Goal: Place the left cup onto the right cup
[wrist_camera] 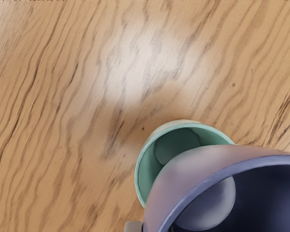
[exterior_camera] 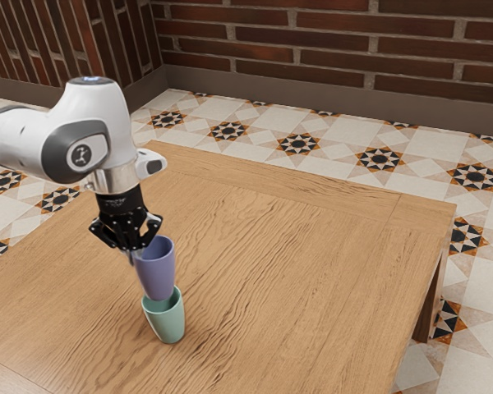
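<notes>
Held the purple cup [exterior_camera: 156, 269] by its rim, with the claw [exterior_camera: 138, 251] clenched on the wall nearest the arm. Found that cup tilted, base already down in the mouth of the green cup [exterior_camera: 168, 318], itself upright on the tabletop [exterior_camera: 329, 271]. Saw, from the wrist view, the purple wall overlapping one side of the green rim, with a crescent of green interior open beside it. Could not tell the depth of the seating, whether bottomed out or hung partway.

Judged the task nearly done: purple cup off the wood and entered into the green one. Left to do, by that reading: settle the purple cup straighter, release it, and draw the claw up off the rim without dragging the cup along.

Noted both cups well in on the tabletop, left of centre and below the middle of the exterior view, with no edge close by. Noted broad bare wood toward the exterior view's right and toward the far edge. Saw free air above the stack, enough by the look of it for a straight upward retreat.
</notes>
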